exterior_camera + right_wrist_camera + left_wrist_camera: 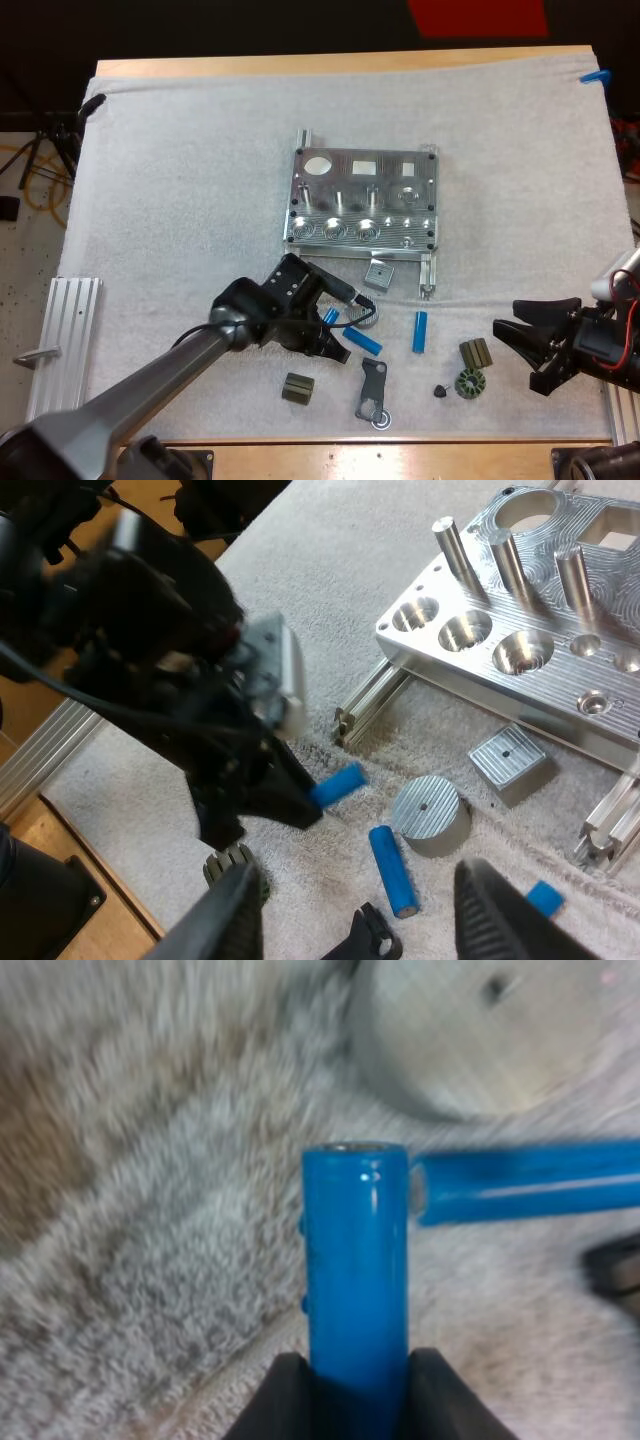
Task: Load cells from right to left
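Pinched between the fingers of my left gripper (356,1385), a blue cell (355,1250) stands over the mat (150,1210) in front of the fixture (362,200), its lower end hidden. A second cell (530,1180) lies just beyond, cut off. My right gripper (515,356) hangs spread wide and empty.

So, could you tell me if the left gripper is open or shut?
Shut on the blue cylinder: left gripper fingers press both its sides.

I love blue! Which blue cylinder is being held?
The cylinder pinched in the left gripper; the other two lie loose on the mat.
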`<state>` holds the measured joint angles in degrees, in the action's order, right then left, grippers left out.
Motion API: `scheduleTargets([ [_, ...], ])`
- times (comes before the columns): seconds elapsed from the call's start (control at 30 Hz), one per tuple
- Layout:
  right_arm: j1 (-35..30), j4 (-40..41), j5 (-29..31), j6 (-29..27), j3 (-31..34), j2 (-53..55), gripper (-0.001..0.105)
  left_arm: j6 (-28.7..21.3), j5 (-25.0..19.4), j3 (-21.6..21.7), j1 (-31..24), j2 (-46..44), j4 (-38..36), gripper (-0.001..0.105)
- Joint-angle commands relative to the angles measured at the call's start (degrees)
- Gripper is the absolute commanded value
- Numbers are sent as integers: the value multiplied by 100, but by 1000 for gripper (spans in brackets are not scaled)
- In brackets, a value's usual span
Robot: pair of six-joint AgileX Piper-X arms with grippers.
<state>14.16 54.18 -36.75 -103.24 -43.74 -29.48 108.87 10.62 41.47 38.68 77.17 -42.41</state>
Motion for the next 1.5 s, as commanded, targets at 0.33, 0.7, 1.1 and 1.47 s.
scheduleTargets([
  [0.33, 18, -44, -84, 121, -55, 5, 44, -964, 114, 24, 27, -1545, -408, 11],
  [0.7, 319, -290, -923, 624, -55, -403, 44, -1844, 2244, 24, 27, -2320, -449, 11],
  [1.1, 1777, -735, -983, 1222, -55, -1618, 44, -2220, 2435, 24, 27, -2328, -449, 11],
  [1.47, 2279, -1111, -1201, 2039, -55, -2462, 44, -2956, 2572, 24, 27, -2328, -509, 11],
])
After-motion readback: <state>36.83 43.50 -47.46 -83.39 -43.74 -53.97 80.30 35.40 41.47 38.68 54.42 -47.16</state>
